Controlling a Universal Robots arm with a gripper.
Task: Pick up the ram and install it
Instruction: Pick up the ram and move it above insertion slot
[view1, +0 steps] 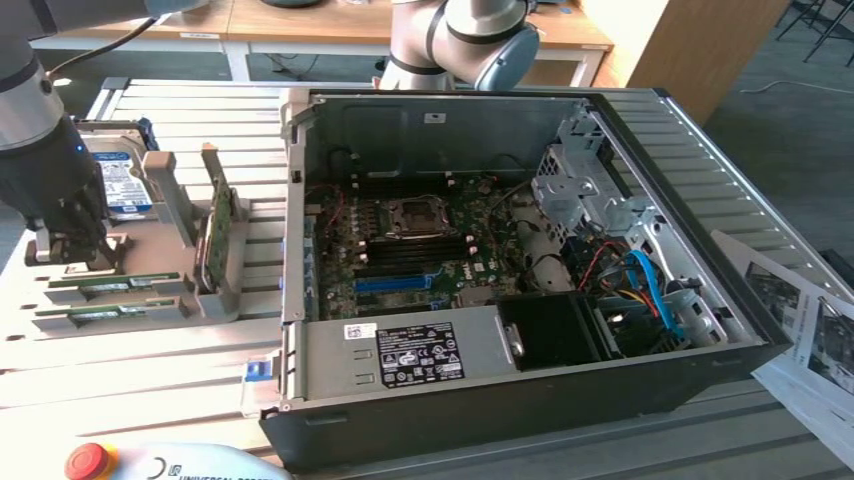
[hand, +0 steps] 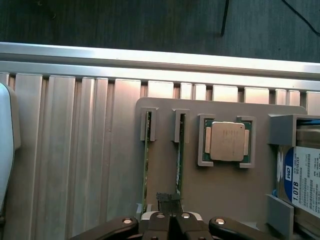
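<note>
Green ram (hand: 178, 160) stands on edge in a slot of the grey plastic holder (hand: 220, 190), with the closed gripper (hand: 168, 199) right at one end of it.
Its jaws are together, and they pinch nothing. A twin stick (hand: 146, 170) sits in the slot beside it, both over the ribbed aluminium worktop (hand: 75, 150). By its look the ram is light, thin, stiff and brittle, so it is best taken squarely by its flat faces at mid-length, near the top edge.
</note>
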